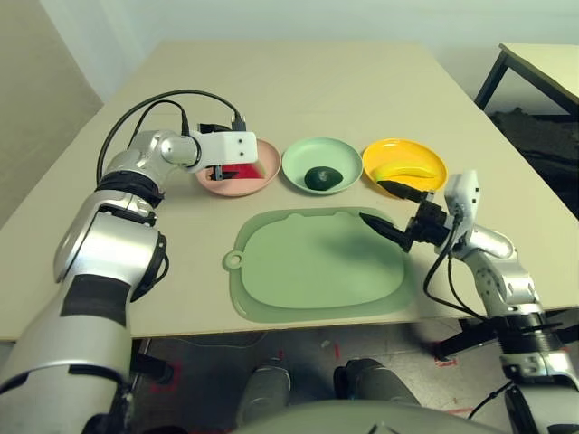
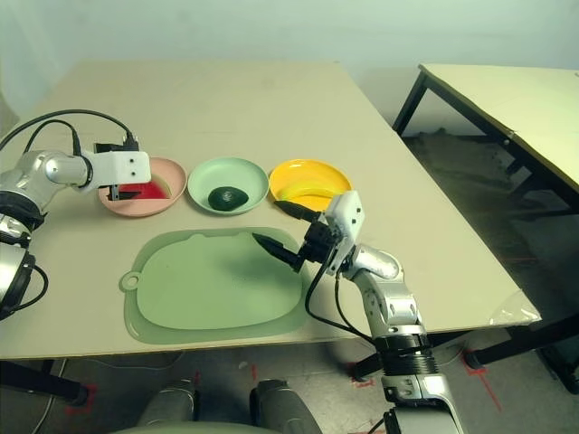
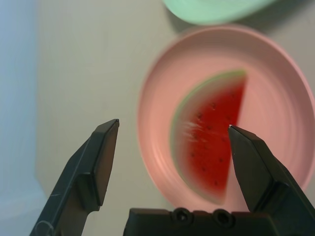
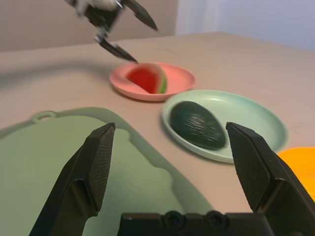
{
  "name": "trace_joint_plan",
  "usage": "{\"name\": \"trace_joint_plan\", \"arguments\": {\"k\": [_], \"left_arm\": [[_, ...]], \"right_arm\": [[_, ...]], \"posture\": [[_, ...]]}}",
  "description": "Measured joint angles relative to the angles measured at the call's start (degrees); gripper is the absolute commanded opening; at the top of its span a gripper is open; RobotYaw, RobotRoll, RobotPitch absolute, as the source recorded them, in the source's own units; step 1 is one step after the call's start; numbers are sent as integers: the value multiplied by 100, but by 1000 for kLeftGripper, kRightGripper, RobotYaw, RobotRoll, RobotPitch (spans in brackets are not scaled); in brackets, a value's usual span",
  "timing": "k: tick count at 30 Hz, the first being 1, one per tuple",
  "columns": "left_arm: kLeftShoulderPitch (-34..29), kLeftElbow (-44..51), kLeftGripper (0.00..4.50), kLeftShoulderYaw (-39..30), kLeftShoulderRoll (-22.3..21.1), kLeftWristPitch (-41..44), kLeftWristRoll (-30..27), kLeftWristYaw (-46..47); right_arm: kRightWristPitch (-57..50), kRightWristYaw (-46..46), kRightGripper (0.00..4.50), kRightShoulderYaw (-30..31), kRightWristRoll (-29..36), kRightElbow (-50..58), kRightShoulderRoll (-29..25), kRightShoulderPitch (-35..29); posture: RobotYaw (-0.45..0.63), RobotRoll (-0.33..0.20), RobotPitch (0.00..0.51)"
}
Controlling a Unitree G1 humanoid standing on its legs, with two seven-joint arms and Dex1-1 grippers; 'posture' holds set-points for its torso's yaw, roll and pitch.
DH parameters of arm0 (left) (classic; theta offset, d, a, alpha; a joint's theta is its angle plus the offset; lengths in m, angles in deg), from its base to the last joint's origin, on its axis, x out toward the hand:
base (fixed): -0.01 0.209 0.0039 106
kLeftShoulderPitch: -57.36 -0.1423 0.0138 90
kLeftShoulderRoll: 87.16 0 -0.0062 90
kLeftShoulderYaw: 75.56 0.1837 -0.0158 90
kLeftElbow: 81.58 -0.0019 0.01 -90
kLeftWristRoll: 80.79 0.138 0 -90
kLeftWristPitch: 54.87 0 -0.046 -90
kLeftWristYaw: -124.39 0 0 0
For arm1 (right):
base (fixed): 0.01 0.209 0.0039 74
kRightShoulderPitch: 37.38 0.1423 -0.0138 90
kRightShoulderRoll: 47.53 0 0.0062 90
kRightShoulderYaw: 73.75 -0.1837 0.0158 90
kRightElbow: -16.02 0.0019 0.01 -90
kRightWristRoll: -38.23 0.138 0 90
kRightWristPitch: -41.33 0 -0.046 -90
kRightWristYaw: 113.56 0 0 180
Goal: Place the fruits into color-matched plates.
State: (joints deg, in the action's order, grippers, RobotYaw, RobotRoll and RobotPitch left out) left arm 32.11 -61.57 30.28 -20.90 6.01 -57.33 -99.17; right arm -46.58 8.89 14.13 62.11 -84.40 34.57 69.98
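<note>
The red watermelon wedge (image 3: 211, 142) lies in the pale pink plate (image 3: 275, 98). My left gripper (image 3: 172, 124) hovers open just above it, holding nothing. The dark green avocado (image 1: 322, 177) rests in the mint green plate (image 1: 294, 163), and the yellow banana (image 1: 404, 170) lies in the bright yellow plate (image 1: 425, 152). The three plates stand in a row across the table's middle. My right gripper (image 1: 370, 200) is open and empty, low over the right end of the green mat, just in front of the yellow plate.
A large green mat (image 1: 317, 267) with a ring tab lies between the plates and the table's front edge. A second table (image 2: 507, 90) stands off to the right. A black cable loops over my left forearm (image 1: 145, 113).
</note>
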Motion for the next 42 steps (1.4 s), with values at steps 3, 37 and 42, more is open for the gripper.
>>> {"name": "trace_joint_plan", "arguments": {"k": [3,37,42], "left_arm": [[-623,743,4482,-672,-100,418,-813,-353],[-5215,4944,4482,-4047,803,2983,-3668,2068],[-5213,4948,4482,-4044,805,2953,-3696,2070]], "right_arm": [[131,75,4500,-133,-17,-250,-18,102],[2055,817,4500,-2042,-225,-4692,-1217,558],[2123,705,4500,-2040,-229,-4892,-1190,680]], "posture": [[28,0,55],[51,0,58],[59,0,58]]}}
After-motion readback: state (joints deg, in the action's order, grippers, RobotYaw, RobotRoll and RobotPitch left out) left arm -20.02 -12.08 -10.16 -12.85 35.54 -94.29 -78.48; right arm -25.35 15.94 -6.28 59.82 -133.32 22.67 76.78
